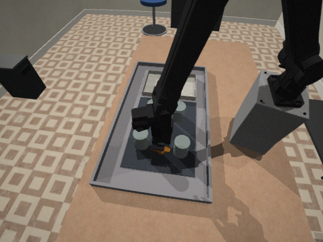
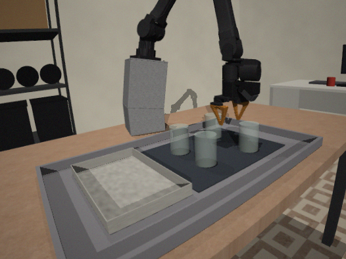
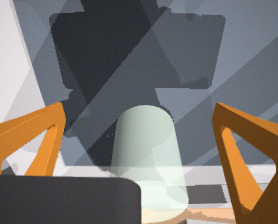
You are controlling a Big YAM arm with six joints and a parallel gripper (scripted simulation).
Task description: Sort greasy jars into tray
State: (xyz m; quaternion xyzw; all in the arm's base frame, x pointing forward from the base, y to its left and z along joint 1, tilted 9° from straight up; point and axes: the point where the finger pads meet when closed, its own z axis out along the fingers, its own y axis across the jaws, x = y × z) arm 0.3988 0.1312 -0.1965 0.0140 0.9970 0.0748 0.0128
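Four pale glass jars stand mouth down on the dark drying mat. In the exterior view they are at the left, the front, the back and the right. My gripper is open and empty. Its orange fingers hang just above jar height, between the back jar and the right jar, touching neither. In the top view the gripper is between two jars. The wrist view shows one jar centred between the spread fingers. The tray is empty.
The mat and tray lie on a rimmed steel table top set on a wooden table. The arm's grey pedestal stands beside it. My arm hides part of the tray and one jar in the top view.
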